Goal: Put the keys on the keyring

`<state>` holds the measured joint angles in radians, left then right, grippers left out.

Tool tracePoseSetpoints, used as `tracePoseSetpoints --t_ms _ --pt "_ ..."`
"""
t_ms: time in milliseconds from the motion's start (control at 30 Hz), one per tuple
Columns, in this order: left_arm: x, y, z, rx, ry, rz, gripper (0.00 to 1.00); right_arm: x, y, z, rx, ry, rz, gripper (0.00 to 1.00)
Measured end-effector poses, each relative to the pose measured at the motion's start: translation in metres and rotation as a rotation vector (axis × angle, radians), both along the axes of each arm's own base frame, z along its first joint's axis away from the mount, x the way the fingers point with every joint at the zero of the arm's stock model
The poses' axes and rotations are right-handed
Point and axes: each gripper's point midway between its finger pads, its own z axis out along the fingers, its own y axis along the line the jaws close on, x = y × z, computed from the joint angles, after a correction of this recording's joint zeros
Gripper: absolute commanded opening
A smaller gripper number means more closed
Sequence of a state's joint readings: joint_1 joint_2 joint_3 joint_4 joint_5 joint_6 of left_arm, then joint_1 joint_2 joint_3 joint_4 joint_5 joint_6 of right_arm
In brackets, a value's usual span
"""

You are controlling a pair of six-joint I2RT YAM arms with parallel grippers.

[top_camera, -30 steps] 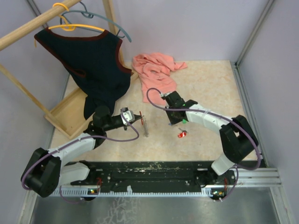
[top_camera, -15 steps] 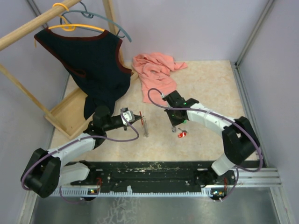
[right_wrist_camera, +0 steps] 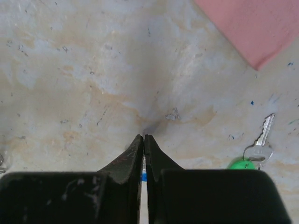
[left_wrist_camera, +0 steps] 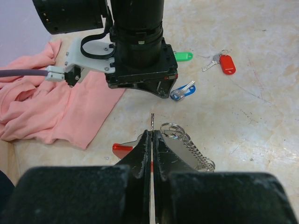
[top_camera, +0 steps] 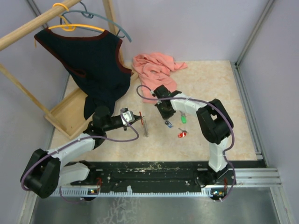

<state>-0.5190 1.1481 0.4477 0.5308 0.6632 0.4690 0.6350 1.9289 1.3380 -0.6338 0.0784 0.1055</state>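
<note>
Our left gripper (left_wrist_camera: 152, 134) is clamped shut on the keyring (left_wrist_camera: 189, 145). It pinches a thin metal edge, so the red side hangs off to its left and the grey coiled side to its right. The hold looks narrow, and we judge that a sideways push from a key could twist the loop in the jaws or knock it out altogether. Just ahead of it is our right gripper (right_wrist_camera: 143, 138), fingers pressed together with nothing we can see between the tips, so no key is in hand yet. The two grippers are near each other, and a careless approach could bump one into the other or into the keyring. The blue key (left_wrist_camera: 183, 91) lies flat on the table (left_wrist_camera: 261, 121), just below and beside the right gripper. Thin and small as it is, it may skid away from badly aligned fingers instead of lifting. Beyond the right gripper sits the green key (left_wrist_camera: 183, 56), and further right the red key (left_wrist_camera: 227, 64), well apart from the keyring. Ahead and to the left of the left gripper the pink cloth (left_wrist_camera: 51, 107) spreads close by, and we think a key nudged that way could slip under a fold.
</note>
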Motion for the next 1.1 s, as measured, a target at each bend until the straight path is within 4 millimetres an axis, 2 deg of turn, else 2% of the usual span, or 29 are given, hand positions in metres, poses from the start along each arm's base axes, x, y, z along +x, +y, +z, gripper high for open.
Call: tracePoseSetpoints --t_ms 133,233,367,533,667,933,1100 --pt "0.0 0.0 0.0 0.0 0.0 0.0 0.0 0.01 0.007 0.002 0.02 -0.03 0.009 0.2" --pt "0.0 0.0 0.0 0.0 0.0 0.0 0.0 0.015 0.011 0.004 0.04 -0.06 0.015 0.24" --pt "0.0 0.0 0.0 0.0 0.0 -0.001 0.0 0.003 0.005 0.007 0.07 -0.097 0.018 0.27" --pt "0.0 0.0 0.0 -0.001 0.0 -0.003 0.01 -0.017 -0.008 0.02 0.143 -0.196 0.0 0.26" --pt "-0.001 -0.001 0.0 -0.001 0.001 -0.006 0.01 -0.025 -0.008 0.033 0.218 -0.299 0.004 0.23" --pt "-0.001 -0.001 0.0 -0.002 0.001 -0.008 0.01 -0.01 0.0 0.042 0.287 -0.42 -0.025 0.19" --pt "-0.001 -0.001 0.0 -0.002 0.001 -0.008 0.01 -0.005 0.002 0.029 0.282 -0.411 -0.047 0.17"
